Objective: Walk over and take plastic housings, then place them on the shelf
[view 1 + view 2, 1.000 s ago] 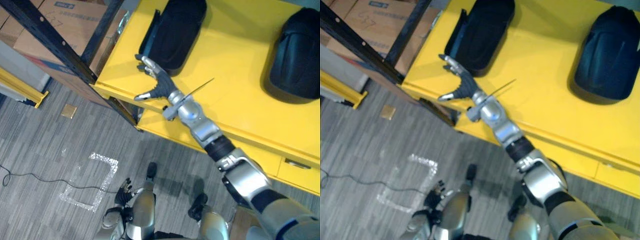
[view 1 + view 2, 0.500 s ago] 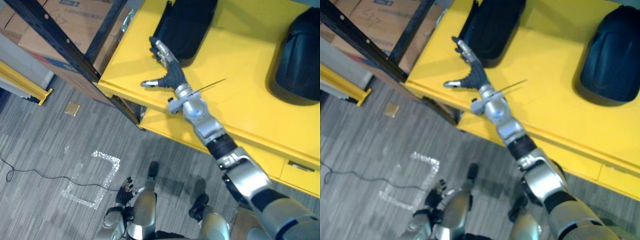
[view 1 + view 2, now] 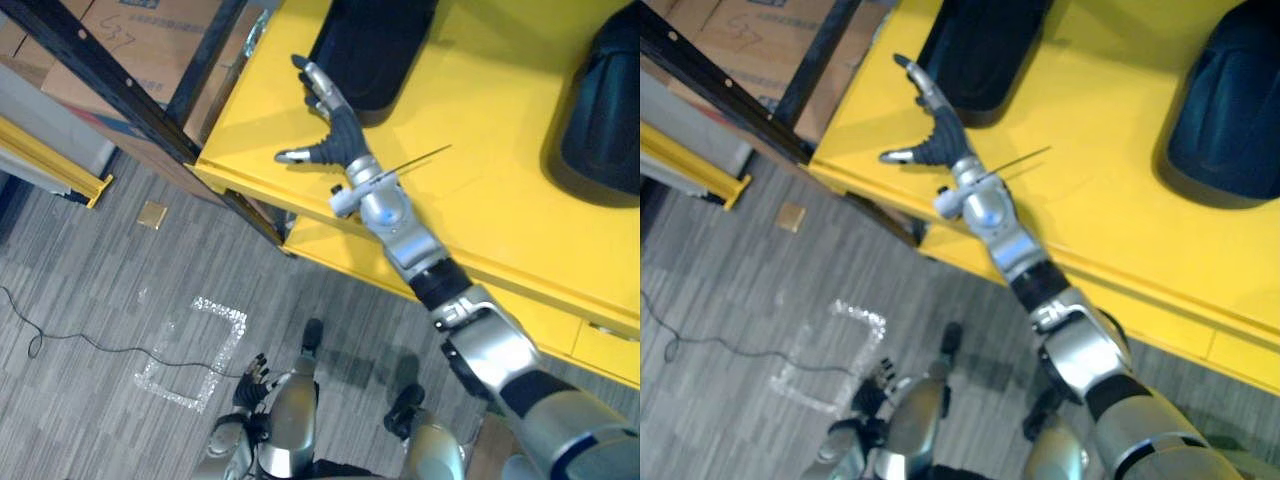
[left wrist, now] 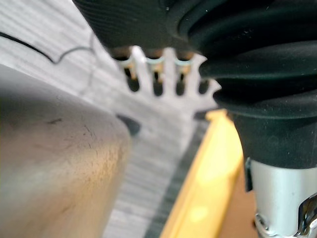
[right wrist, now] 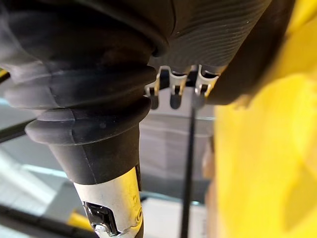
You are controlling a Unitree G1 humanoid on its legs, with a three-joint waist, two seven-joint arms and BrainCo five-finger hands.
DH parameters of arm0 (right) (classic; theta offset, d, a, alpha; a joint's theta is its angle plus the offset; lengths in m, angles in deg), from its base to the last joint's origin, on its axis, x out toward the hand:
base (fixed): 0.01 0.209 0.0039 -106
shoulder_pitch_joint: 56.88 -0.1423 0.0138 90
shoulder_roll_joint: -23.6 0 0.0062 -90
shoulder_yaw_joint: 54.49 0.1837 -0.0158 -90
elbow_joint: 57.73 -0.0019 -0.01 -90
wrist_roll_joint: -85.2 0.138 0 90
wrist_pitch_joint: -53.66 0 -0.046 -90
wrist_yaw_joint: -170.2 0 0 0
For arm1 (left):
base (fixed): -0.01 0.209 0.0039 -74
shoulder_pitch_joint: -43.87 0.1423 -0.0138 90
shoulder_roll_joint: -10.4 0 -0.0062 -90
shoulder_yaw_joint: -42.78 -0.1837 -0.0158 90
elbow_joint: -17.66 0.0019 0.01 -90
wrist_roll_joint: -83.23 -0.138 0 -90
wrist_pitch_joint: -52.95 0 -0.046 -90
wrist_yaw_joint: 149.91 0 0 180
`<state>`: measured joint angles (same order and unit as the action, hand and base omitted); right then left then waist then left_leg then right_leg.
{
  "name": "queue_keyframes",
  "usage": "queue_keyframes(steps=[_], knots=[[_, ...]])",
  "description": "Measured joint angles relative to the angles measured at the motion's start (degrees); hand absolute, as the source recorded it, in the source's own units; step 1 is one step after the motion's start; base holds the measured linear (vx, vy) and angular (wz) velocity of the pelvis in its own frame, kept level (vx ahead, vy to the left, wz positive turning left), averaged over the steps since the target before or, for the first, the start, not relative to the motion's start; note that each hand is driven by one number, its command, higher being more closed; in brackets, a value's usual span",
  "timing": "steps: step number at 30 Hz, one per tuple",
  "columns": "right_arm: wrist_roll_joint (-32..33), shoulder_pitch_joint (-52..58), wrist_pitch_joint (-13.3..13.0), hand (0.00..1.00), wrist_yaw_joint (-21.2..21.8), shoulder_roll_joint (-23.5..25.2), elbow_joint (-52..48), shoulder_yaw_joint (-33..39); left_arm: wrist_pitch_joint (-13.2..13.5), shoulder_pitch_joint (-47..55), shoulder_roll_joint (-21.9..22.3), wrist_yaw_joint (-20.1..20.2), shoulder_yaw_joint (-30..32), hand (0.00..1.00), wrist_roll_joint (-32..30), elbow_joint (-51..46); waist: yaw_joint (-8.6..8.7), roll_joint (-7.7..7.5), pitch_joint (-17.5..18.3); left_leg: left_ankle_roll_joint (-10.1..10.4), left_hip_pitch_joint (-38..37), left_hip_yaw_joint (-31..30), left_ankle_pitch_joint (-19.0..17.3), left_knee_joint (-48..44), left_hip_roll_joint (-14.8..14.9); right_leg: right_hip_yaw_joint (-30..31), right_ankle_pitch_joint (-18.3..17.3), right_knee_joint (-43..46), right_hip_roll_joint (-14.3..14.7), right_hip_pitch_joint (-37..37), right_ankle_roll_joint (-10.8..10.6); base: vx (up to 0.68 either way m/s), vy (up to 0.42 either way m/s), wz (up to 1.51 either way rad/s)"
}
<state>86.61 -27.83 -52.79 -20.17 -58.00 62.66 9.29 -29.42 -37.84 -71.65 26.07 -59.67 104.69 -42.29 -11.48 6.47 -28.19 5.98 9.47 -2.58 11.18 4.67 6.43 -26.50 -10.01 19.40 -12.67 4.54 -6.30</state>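
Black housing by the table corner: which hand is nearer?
Right. The right hand, open, is over the yellow table beside the edge of the black housing; the left hand hangs low, well away.

The right hand (image 3: 933, 130) reaches over the yellow table (image 3: 1090, 170), fingers straight, thumb splayed toward the table's edge. Beside the backs of its fingers lies a black plastic housing (image 3: 985, 45); whether they touch cannot be told. A second dark housing (image 3: 1230, 110) sits well apart, off to the hand's right. A thin dark strip (image 3: 1025, 160) lies beside the wrist. Beyond the thumb, off the table, stand a black shelf post (image 3: 720, 90) and a cardboard box (image 3: 740, 35). The left hand (image 3: 870, 395) hangs low above the grey floor (image 3: 720, 300), near a white tape outline (image 3: 862, 318).
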Motion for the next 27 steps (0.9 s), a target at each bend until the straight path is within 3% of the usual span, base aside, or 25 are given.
queue_keyframes(steps=[4,7,10,13,19,23,27], knots=[[-0.08,3.69,-0.17,0.0,-3.41,2.4,-12.22,-0.88,1.51,0.0,-0.22,-0.03,0.37,0.0,-0.26,0.4,0.52,-1.25,-0.31,-0.03,-2.87,2.59,-0.09,0.02,0.66,1.06,0.94,-2.39,1.04,-2.9,-0.17,-0.01,-0.035,-0.22],[-0.36,11.74,-0.67,0.0,-5.66,3.18,-25.13,-0.5,2.42,0.82,-0.53,-0.07,1.14,0.0,-2.66,0.93,2.19,-3.52,1.05,0.02,-5.84,6.88,-1.37,0.08,1.88,4.37,2.93,-6.29,2.6,-4.7,-0.16,-0.02,-0.021,-0.61],[1.22,23.65,-0.25,0.0,-5.94,1.83,-36.47,4.43,2.21,1.52,-0.38,-0.5,2.86,0.0,-5.69,3.69,4.76,-7.3,5.86,0.15,-7.81,11.99,-2.19,0.08,2.47,8.16,6.18,-10.58,3.76,-5.44,-0.33,0.03,0.003,-0.72],[5.38,33.94,3.24,0.0,-4.71,-1.2,-42.23,12.02,0.88,1.93,-1.02,-2.09,2.76,0.0,-7.99,6.95,7.92,-9.2,10.38,0.58,-10.74,17.24,-3.78,0.37,2.88,12.67,8.73,-14.67,4.48,-6.87,-0.59,0.02,0.033,-0.79],[10.39,53.32,4.21,0.0,-0.25,-5.8,-45.69,24.38,-0.2,1.47,-0.16,-3.47,2.58,0.0,-9.07,11.35,12.18,-9.42,15.25,1.21,-12.92,22.33,-4.6,0.44,4.36,17.37,11.04,-18.11,6.06,-6.77,-0.35,-0.01,-0.005,-0.53],[5.58,65.64,4.03,0.0,-0.95,-5.89,-42.08,32.36,-0.68,0.84,0.24,-3.55,3.05,0.0,-10.85,16.05,14.22,-8.27,17.48,1.81,-13.71,24.11,-5.01,0.43,4.7,18.89,11.17,-18.69,6.61,-6.6,-0.56,-0.01,-0.005,-0.2],[2.38,73.46,5.29,0.0,-0.88,-3.34,-31.32,33.36,-2.53,0.94,0.17,-3.68,5.2,0.0,-10.71,19.88,15.58,-8.17,18.74,2.15,-15.04,26.04,-5.82,0.42,4.72,20.55,11.43,-19.15,6.73,-6.76,-0.2,0.02,0.015,-0.22]])
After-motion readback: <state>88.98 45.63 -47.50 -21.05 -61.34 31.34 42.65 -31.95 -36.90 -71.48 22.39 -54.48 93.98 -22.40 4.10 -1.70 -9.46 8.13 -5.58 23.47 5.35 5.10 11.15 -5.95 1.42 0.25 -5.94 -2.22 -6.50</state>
